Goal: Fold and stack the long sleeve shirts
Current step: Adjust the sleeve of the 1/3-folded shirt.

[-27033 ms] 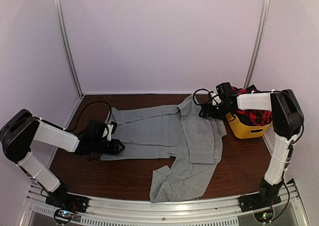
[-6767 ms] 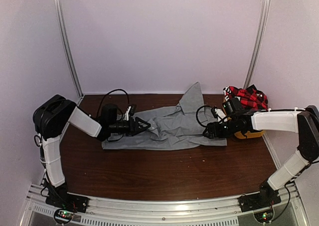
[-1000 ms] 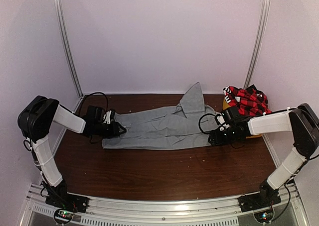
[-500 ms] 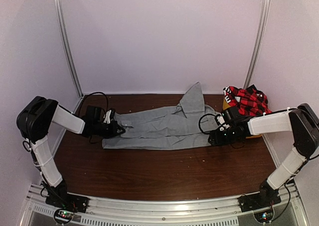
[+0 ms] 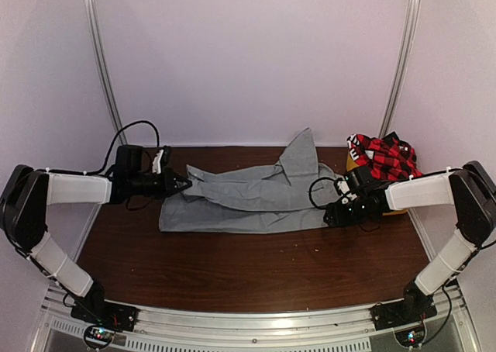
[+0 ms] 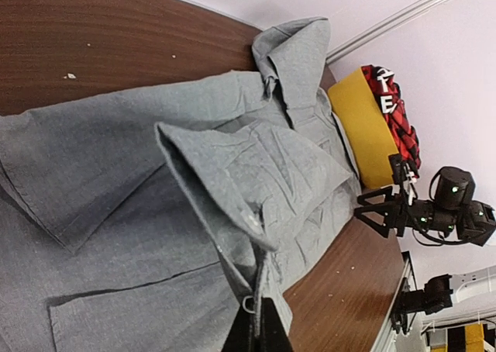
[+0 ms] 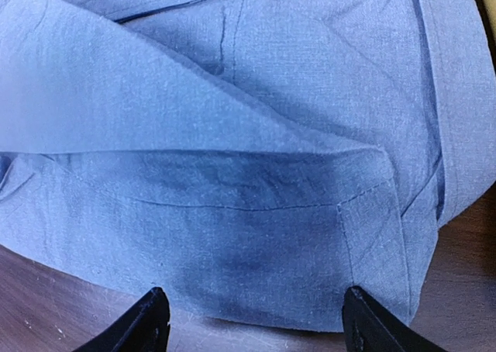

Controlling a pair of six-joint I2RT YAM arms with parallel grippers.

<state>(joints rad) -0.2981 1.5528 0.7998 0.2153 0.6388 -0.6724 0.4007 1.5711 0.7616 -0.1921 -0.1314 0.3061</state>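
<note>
1. The light-grey long sleeve shirt lies folded into a long band across the middle of the dark wooden table. It runs left to right, and one of its sleeves points toward the far wall.
2. The left hand is at the shirt's far left end with its fingers pressed together on a fold of the grey cloth. That fold rises off the rest of the shirt toward the hand. In the left wrist view the closed fingertips pinch a stitched edge of the fabric, which hangs up in a ridge above the flat layers.
3. The right hand sits low at the shirt's near right corner with its fingers apart. In the right wrist view its two dark fingertips stand wide, both left of the hemmed corner, with bare table just near of them. I cannot tell whether they touch the cloth.
4. The red-and-black plaid shirt is heaped in the yellow tub at the far right of the table, just beyond the right arm and just right of the grey shirt's collar end.
5. White letters show on a dark patch of the plaid shirt in the left wrist view. One looks like an "E", and the others are too small to read.
</note>
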